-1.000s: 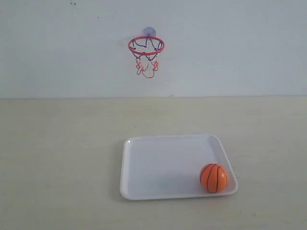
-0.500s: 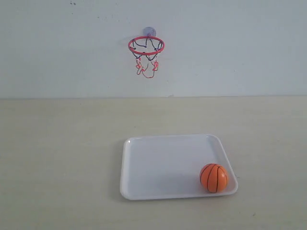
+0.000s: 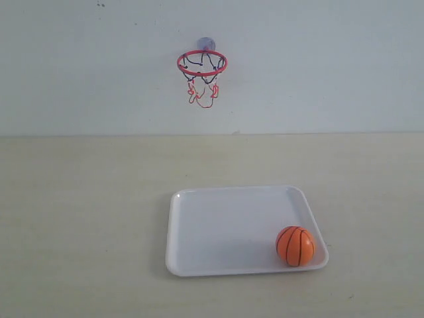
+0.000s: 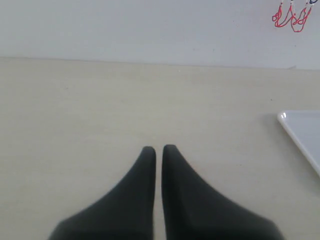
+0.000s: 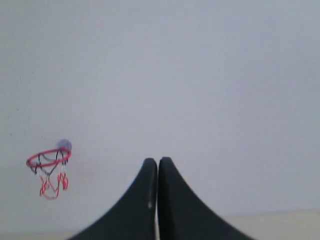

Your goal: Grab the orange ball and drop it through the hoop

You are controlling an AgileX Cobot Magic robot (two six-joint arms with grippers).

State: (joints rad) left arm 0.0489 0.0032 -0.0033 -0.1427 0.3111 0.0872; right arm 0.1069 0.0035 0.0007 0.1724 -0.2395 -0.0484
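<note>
The orange ball (image 3: 295, 246) rests in the near right corner of the white tray (image 3: 218, 232) in the exterior view. The hoop (image 3: 202, 63), red rim with black-and-red net, hangs on the wall above and behind the tray, on a bluish suction mount (image 3: 206, 44). Neither arm shows in the exterior view. In the left wrist view my left gripper (image 4: 158, 148) is shut, empty, above bare table, with the tray's corner (image 4: 300, 130) and the net's tip (image 4: 291, 19) off to one side. My right gripper (image 5: 158, 160) is shut, empty, facing the wall, with the hoop (image 5: 49, 159) beside it.
A pale wooden table (image 3: 79, 218) runs back to a plain white wall (image 3: 331, 66). The tray sits right of the table's middle, near the front.
</note>
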